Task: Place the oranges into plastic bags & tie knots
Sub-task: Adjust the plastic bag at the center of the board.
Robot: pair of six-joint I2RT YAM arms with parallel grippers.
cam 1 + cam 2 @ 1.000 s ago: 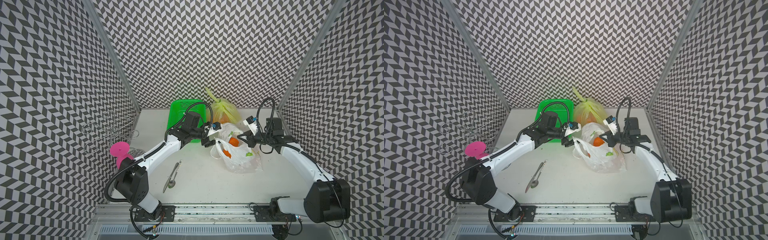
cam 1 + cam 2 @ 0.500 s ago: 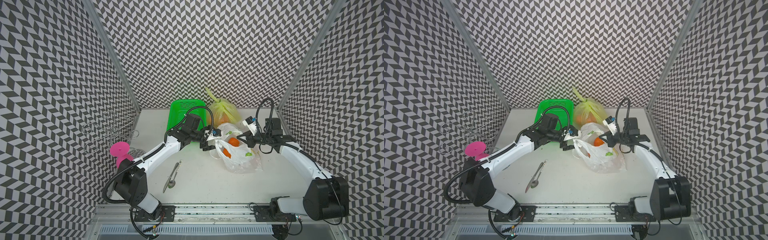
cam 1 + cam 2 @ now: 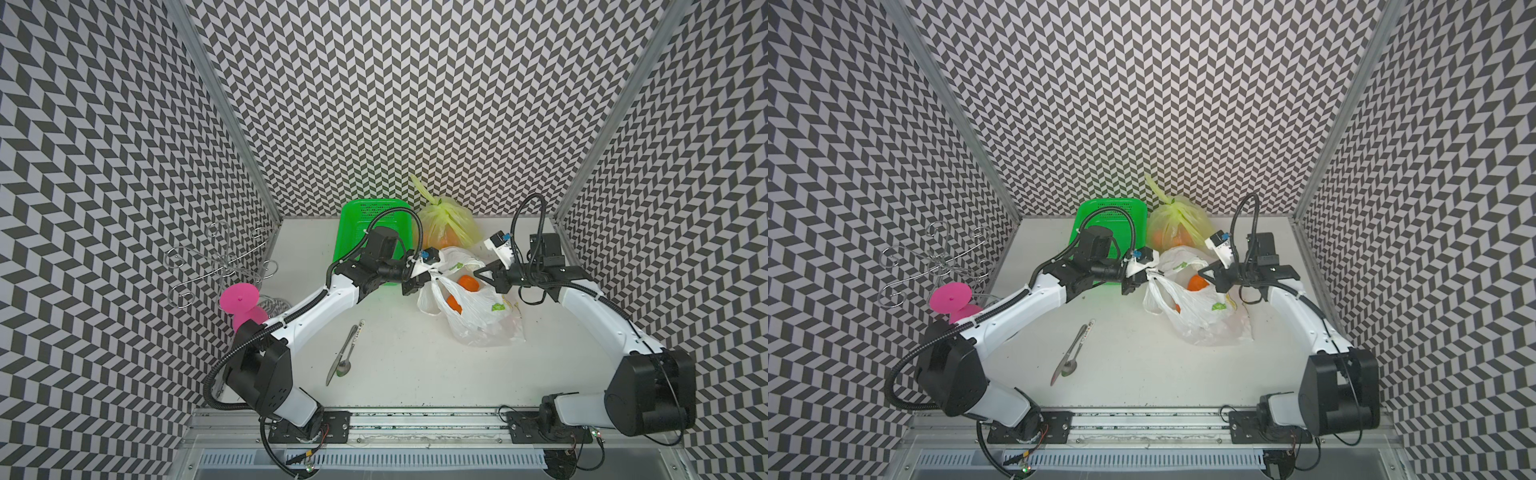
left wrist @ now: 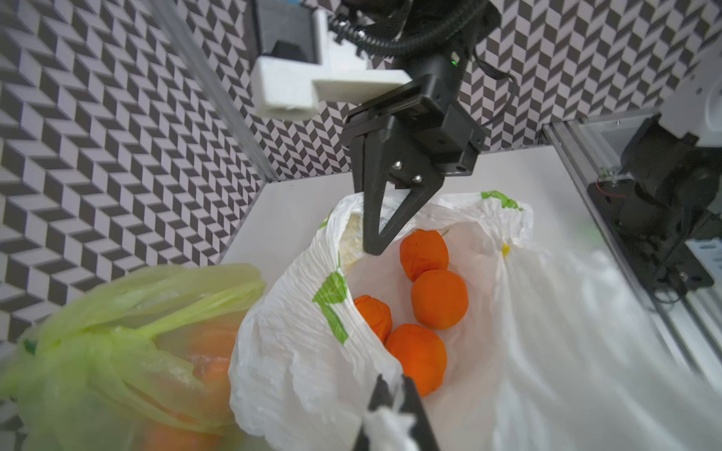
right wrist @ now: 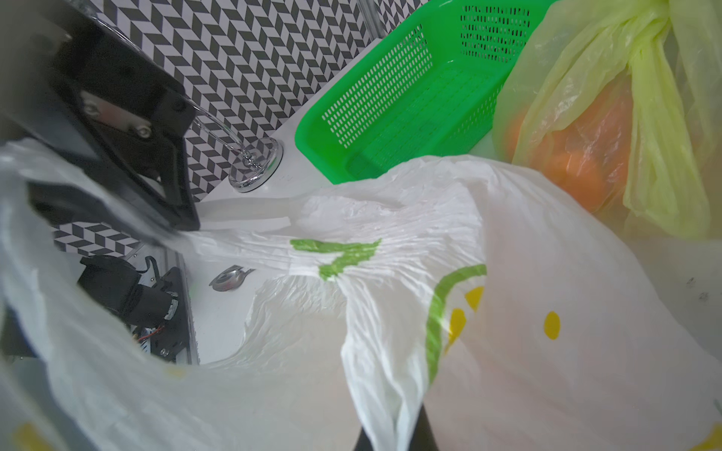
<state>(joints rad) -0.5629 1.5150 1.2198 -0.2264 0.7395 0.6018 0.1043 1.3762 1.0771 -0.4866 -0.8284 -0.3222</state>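
A white plastic bag [image 3: 486, 320] with lemon print lies open on the table, right of centre. Inside it the left wrist view shows several oranges [image 4: 439, 298]. My left gripper [image 3: 428, 274] [image 4: 392, 390] is shut on a bunched strip of the bag's near-left rim. On the opposite side, my right gripper [image 3: 478, 272] [image 5: 394, 437] is shut on another strip of the rim. Between the two, the bag's mouth is held apart. The yellow-green plastic bag [image 3: 446, 224] stands at the back with oranges inside, and its knot [image 3: 436, 204] is tied.
An empty green mesh basket [image 3: 365, 224] sits at the back, under my left arm. A knife and spoon [image 3: 345, 353] lie in the middle front. At the left edge stand a pink spool-shaped object [image 3: 239, 299] and a wire rack [image 3: 216, 266].
My left gripper, already at the white bag, shut on its rim. The right gripper kept its hold and hardly moved.
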